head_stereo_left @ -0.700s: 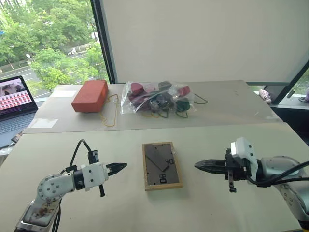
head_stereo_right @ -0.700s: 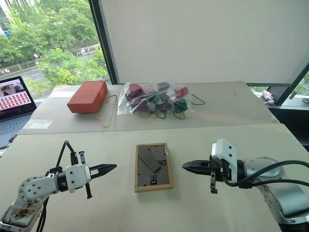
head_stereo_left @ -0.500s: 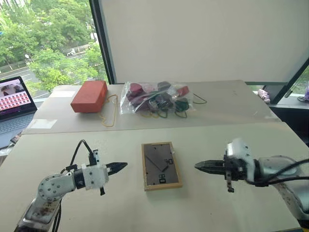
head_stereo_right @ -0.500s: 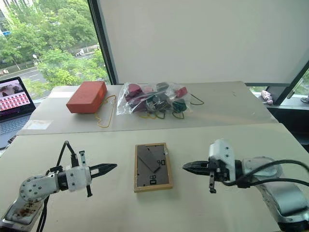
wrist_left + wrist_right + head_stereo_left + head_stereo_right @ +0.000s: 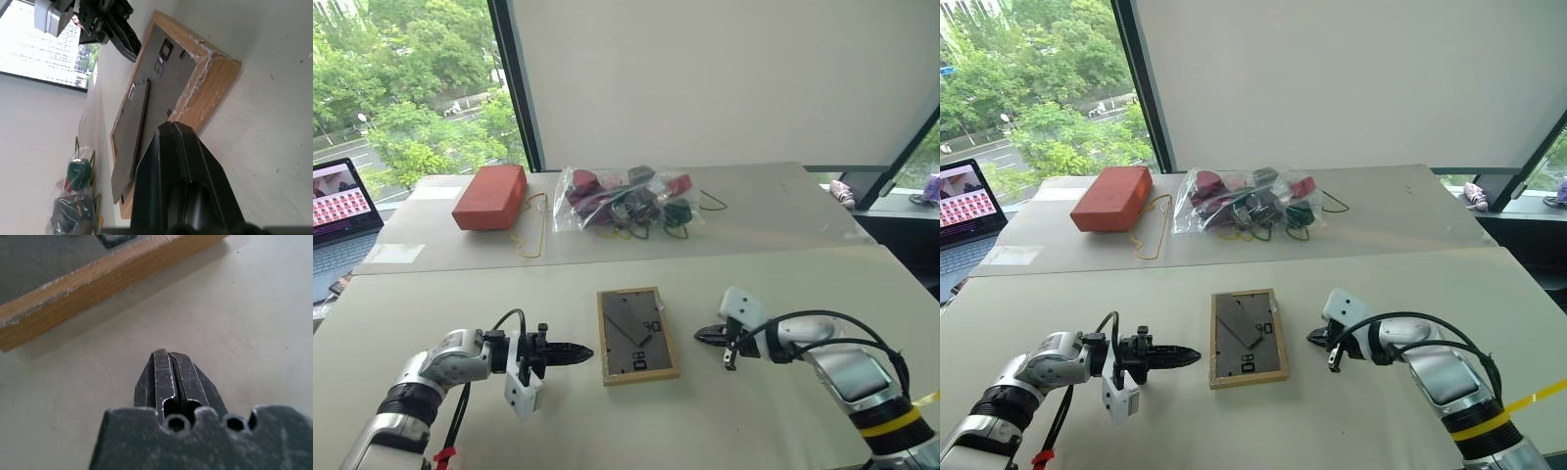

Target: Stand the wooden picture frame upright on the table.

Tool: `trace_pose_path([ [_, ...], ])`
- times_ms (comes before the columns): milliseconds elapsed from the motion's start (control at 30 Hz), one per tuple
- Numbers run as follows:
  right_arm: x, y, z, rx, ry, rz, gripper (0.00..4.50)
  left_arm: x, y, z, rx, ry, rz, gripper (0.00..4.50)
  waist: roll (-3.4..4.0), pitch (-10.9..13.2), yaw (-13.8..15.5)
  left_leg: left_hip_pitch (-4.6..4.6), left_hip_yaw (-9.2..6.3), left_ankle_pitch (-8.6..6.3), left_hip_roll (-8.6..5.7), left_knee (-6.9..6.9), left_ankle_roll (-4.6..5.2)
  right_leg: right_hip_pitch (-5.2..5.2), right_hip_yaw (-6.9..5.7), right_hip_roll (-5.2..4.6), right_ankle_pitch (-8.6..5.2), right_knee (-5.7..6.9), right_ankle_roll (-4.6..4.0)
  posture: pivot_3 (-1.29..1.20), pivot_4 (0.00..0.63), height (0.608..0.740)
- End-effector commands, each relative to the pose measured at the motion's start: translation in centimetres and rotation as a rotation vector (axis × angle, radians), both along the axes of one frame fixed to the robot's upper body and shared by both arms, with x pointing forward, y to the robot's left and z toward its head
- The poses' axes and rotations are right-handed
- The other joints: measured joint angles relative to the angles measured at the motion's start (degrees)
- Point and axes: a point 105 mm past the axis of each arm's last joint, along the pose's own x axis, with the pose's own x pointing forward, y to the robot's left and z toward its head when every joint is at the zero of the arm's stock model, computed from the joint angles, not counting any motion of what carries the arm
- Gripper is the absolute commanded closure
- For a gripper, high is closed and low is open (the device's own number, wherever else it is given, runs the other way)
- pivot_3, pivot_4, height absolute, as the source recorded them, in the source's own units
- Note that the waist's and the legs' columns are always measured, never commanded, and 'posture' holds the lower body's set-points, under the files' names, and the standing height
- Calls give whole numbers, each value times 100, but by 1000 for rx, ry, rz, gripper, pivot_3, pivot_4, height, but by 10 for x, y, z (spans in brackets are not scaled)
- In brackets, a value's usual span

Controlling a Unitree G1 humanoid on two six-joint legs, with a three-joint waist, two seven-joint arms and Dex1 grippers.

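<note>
- Left gripper (image 5: 579, 351) and right gripper (image 5: 705, 336): fingers pressed together, holding nothing, flanking the frame.
- Wooden picture frame (image 5: 637, 335) lies back-up, centre of view, on table (image 5: 783, 284).
- Judged light, stiff, possibly fragile front; pinch long wooden edges.
</note>
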Motion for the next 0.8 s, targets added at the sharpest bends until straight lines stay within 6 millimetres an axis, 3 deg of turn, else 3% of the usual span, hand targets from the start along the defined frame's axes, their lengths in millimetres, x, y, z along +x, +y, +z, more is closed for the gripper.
trace_pose_path([
  [33, -7, 16, -5, 2, 20, 37, 4500, 3, -5, -5, -40, 26, 10, 4235, 8, -4, 13, 14, 0, 0, 0, -1, 0, 14, 0, 0, 0, -2, 0, 0, 150, 740],
  [100, -6, 14, -6, -5, 19, 24, 4500, 5, -2, -1, -71, 28, 33, 3744, 7, -4, 17, 43, -3, -3, 1, -6, 4, 49, -3, 0, -4, -11, 5, 0, 150, 740],
  [300, -6, 10, -7, -5, 21, 4, 4500, -1, 7, -1, -63, 33, 39, 1527, 5, -3, -8, 36, -7, -5, 1, -9, 7, 36, -4, 0, -5, -11, 6, 0, 150, 740],
  [433, -9, 15, -9, -5, 39, 25, 4500, -5, 2, -7, -20, 29, 1, 68, 5, -3, 6, 35, -6, -7, 0, -10, 9, 38, -5, 0, -5, -15, 7, 0, 150, 740],
  [800, -11, 46, -8, 44, 75, 40, 4500, 6, -30, -17, 38, 18, -76, 68, 5, -6, -4, 41, -6, -6, 0, -10, 9, 45, -5, 1, -5, -14, 7, 0, 150, 740],
])
